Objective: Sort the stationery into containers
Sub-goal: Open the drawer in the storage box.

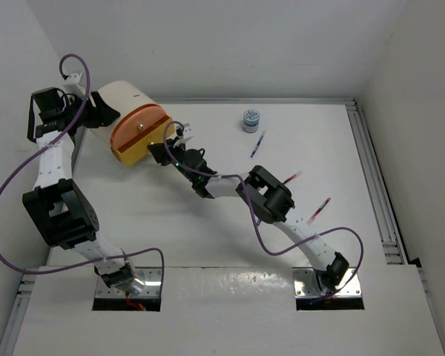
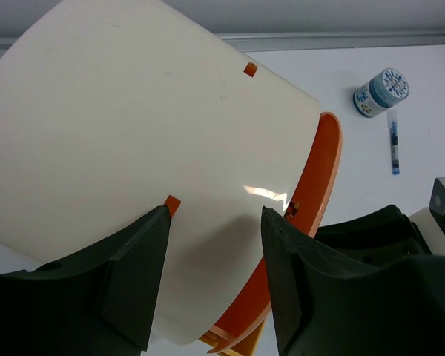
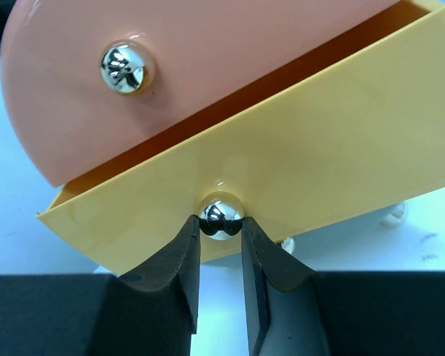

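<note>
The cream-white bucket (image 1: 122,100) lies on its side at the back left, its orange face (image 1: 137,130) turned to the right. A yellow drawer front (image 3: 319,156) stands slightly out from the orange face (image 3: 74,111). My right gripper (image 3: 221,222) is shut on the drawer's chrome knob (image 3: 221,213); it also shows in the top view (image 1: 167,148). My left gripper (image 2: 216,211) is open, its fingers spread across the bucket's cream wall (image 2: 133,126) at its rear. A blue pen (image 1: 257,144), two red pens (image 1: 292,178) (image 1: 321,209) and the blue-white tub (image 1: 251,119) lie on the table.
A second chrome knob (image 3: 126,67) sits on the orange face. The tub (image 2: 382,92) and the blue pen (image 2: 393,144) show beyond the bucket in the left wrist view. White walls enclose the table on the back and sides; a rail (image 1: 374,185) runs along the right edge.
</note>
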Robot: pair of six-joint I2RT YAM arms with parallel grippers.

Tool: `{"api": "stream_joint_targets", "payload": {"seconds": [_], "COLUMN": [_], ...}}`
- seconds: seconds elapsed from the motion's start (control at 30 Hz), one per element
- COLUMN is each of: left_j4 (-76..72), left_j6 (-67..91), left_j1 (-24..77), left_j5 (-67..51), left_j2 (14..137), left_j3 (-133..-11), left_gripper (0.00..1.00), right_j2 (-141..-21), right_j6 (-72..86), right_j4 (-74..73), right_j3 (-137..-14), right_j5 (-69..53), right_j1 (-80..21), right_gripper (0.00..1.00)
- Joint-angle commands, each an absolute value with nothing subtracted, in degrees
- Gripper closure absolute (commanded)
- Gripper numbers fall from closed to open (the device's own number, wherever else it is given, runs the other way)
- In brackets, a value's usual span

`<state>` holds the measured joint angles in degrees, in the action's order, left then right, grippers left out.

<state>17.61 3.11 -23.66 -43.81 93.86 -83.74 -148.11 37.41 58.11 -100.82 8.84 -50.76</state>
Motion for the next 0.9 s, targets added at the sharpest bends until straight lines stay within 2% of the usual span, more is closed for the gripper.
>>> {"api": "stream_joint_targets", "payload": {"seconds": [0.0,0.47,0.87], "left_j4": [25.9,26.6,27.0], "left_j6": [3.8,4.0,3.1], "left_j1": [-23.3,-23.8,-23.6], "left_j5": [-42.0,-41.5,-43.7], "left_j2": [96.1,97.8,97.5], "left_j3": [-81.7,-83.1,-85.2], "left_gripper": [0.41,0.41,0.39], "right_j2": [-142.4,-130.7,-127.9], "right_j6": [35.9,35.0,35.3], "right_j4": [61.8,64.3,64.4], "right_j3": [-95.9,-77.2,-71.9], "right_j5": [8.4,5.4,4.6], "right_j1": [-50.9,-50.6,-50.3], "right_gripper": [1.00,1.00,1.00]}}
